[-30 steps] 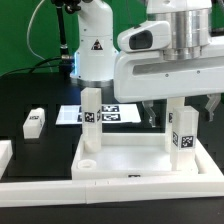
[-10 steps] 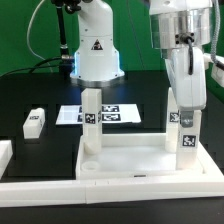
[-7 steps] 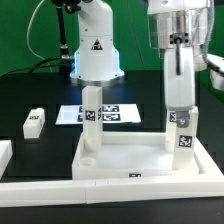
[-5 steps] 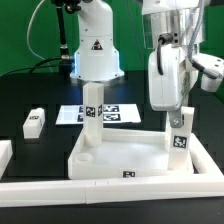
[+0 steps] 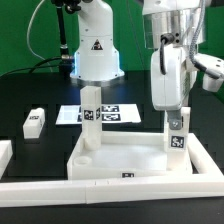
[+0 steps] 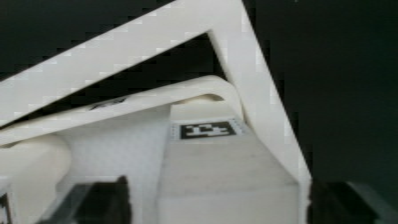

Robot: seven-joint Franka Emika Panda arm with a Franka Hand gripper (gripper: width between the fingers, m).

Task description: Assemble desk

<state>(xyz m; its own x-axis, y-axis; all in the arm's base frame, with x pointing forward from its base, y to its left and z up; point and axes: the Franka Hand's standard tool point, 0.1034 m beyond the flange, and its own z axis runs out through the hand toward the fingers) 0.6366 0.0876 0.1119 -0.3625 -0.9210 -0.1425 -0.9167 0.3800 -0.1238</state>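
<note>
The white desk tabletop (image 5: 125,160) lies rim up near the front, a small tag on its front wall. Three tagged white legs stand upright in its corner sockets: one at the back on the exterior view's left (image 5: 90,118), two on the right (image 5: 177,133). My gripper (image 5: 175,112) hangs over the top of one right leg. In the wrist view that leg (image 6: 214,170) runs between my dark fingers (image 6: 98,202), with a thin gap beside one of them; the gripper (image 6: 217,205) is open. The tabletop's rim (image 6: 231,45) shows below it.
A loose leg (image 5: 34,121) lies on the black table at the exterior view's left. The marker board (image 5: 112,114) lies behind the tabletop. White rails run along the front (image 5: 110,190) and the right side (image 5: 5,152). The arm's base (image 5: 95,50) stands at the back.
The tabletop with all three legs has turned and slid toward the exterior view's left. My gripper moved with one right leg, then its jaws widened off it.
</note>
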